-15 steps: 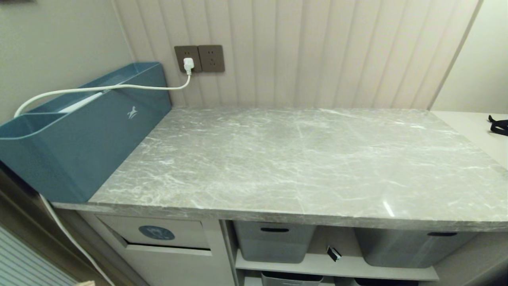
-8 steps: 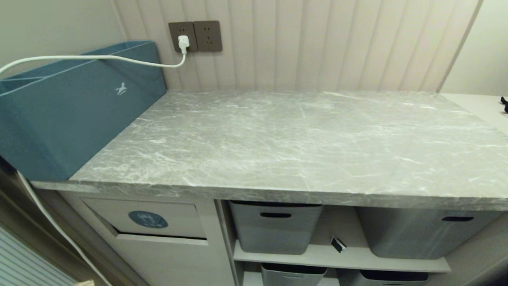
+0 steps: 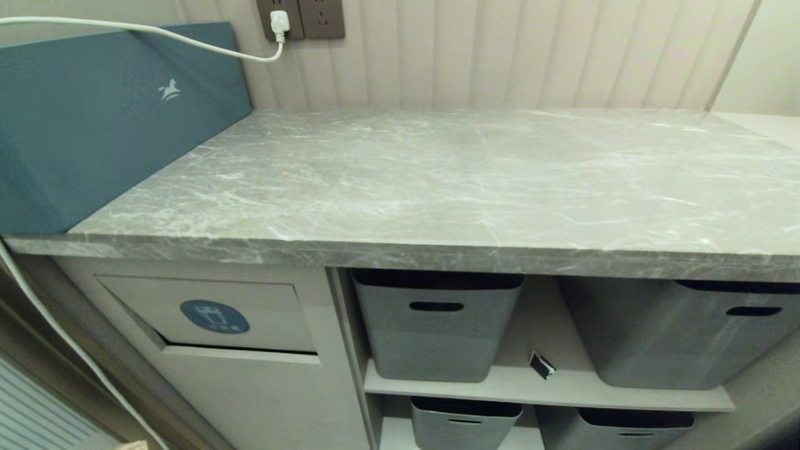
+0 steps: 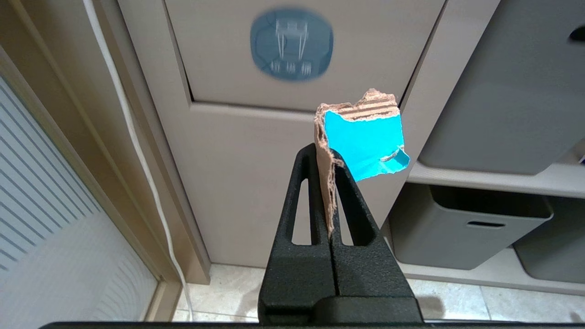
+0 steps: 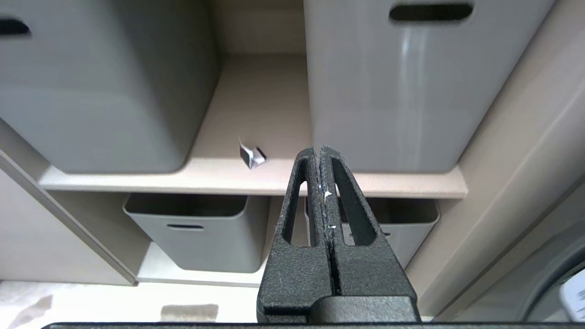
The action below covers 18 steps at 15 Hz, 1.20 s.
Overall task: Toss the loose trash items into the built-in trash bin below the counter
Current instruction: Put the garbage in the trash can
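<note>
Left gripper [image 4: 330, 183]: closed on a torn teal cardboard scrap [image 4: 363, 146] with a brown corrugated edge; the scrap sticks up past the fingertips, in front of the beige cabinet face.
Right gripper [image 5: 320, 157]: fingers pressed together, nothing visible between them apart from a few white flecks; it points at the open shelving.
Built-in trash bin [image 3: 212, 315]: beige cabinet front under the left end of the counter, rectangular flap with a blue oval sticker [image 4: 291, 44]; a dark gap runs along the flap's lower edge.
Counter [image 3: 437, 187]: grey marble slab with white veins, thick edge.
Black scrap with white edges [image 3: 542, 365]: lying on the upper shelf [image 3: 537, 389], between the two upper grey tubs, touching neither.
Grey tubs [image 3: 436, 325]: two on the upper shelf, two more on the shelf below, each with a slot handle.
Teal box [image 3: 94, 119]: stands on the counter's left end against the wall.
White cable [image 3: 156, 32]: plugged into the wall socket [image 3: 300, 15], runs over the teal box and down the cabinet's left side.
</note>
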Tool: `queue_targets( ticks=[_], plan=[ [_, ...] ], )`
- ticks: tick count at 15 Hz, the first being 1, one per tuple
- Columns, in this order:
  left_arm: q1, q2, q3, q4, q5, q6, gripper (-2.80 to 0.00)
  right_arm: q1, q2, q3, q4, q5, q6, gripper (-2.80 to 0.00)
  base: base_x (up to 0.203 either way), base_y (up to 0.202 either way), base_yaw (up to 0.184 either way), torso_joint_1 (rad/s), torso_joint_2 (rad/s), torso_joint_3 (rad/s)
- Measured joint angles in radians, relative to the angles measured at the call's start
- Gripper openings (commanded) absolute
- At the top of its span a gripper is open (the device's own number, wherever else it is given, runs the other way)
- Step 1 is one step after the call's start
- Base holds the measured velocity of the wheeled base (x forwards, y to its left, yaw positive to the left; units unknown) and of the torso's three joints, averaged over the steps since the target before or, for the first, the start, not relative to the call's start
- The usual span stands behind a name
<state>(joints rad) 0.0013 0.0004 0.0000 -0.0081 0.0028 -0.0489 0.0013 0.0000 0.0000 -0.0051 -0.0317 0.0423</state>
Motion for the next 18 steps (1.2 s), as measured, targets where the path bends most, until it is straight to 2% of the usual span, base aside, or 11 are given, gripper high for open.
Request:
queue_targets(
  ticks=[8, 10, 16, 18],
  plan=[
    [0.0, 0.0, 0.0, -0.003, 0.002, -0.018, -2.8, 0.0, 0.0, 0.0, 0.001, 0.0, 0.0, -2.8, 0.0, 0.0, 0.0, -0.131, 0.42, 0.29],
    [0.0, 0.0, 0.0, -0.003, 0.002, -0.04, -2.8, 0.0, 0.0, 0.0, 0.001, 0.0, 0.0, -2.8, 0.0, 0.0, 0.0, -0.025, 0.11, 0.073],
    [0.0, 0.001, -0.005, -0.009, 0.002, -0.041, -2.8, 0.0, 0.0, 0.0, 0.0, 0.001, 0.0, -2.8, 0.0, 0.0, 0.0, -0.002, 0.01, 0.014],
    [-0.001, 0.015, -0.074, -0.003, -0.002, -0.044, -2.8, 0.0, 0.0, 0.0, 0.0, 0.0, 0.0, -2.8, 0.0, 0.0, 0.0, 0.0, 0.0, 0.0]
  ],
)
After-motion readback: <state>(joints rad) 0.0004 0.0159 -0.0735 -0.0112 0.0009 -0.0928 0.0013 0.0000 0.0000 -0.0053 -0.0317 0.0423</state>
